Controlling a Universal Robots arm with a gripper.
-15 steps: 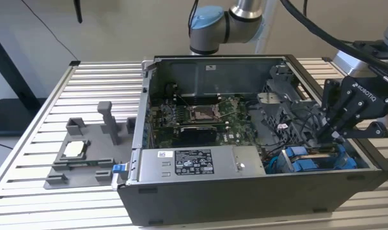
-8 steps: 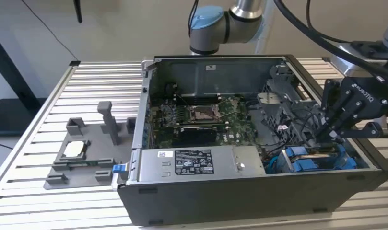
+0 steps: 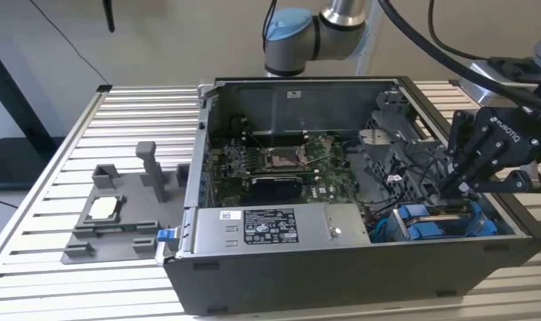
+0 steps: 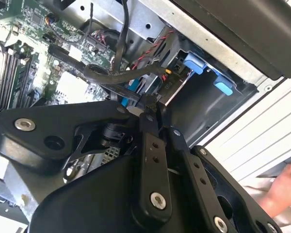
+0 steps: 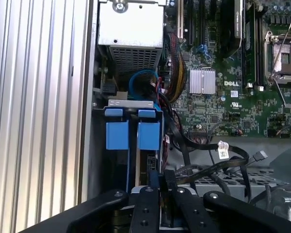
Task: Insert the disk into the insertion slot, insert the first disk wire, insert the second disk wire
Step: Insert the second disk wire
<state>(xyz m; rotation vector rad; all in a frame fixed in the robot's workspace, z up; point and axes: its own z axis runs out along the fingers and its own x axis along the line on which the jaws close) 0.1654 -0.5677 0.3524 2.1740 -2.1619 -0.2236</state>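
My gripper reaches down into the open computer case at the exterior view's right, just above the insertion slot with its blue tabs. In both wrist views the fingers press together on the black connector of a disk wire that loops back toward the motherboard. The blue rails of the slot lie straight ahead of the gripper. A thin edge of the disk shows between the rails; the rest is hidden. Two other loose wire ends lie beside the slot.
The case stands on a slatted metal table. A grey fixture tray with upright posts sits at the exterior view's left. The power supply borders the slot. A person's hand rests outside the case wall.
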